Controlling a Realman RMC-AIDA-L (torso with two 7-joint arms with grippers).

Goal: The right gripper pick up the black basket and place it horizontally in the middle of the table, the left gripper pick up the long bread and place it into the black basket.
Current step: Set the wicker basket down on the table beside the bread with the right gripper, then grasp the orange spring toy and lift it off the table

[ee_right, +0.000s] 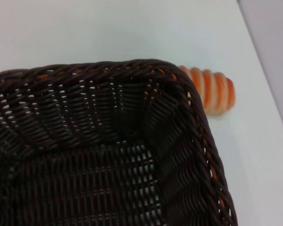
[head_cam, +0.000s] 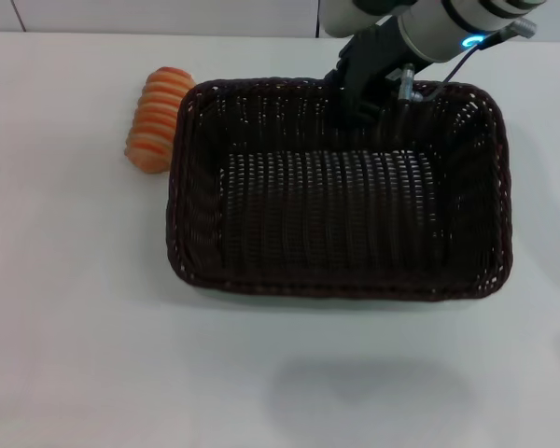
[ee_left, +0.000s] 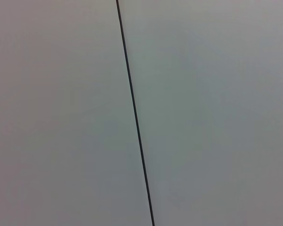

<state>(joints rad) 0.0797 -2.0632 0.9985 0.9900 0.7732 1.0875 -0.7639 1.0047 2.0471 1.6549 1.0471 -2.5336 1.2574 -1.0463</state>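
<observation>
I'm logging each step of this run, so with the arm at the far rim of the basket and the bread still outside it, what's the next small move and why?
Probably release and lift the right gripper clear. The black basket already sits lengthwise across the middle of the table, empty, with the long bread against its left end. Whether the fingers grip the rim can't be seen. The left gripper is out of view.

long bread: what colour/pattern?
Orange with cream ridged stripes; the long bread shows best in the head view, beside the black basket.
</observation>
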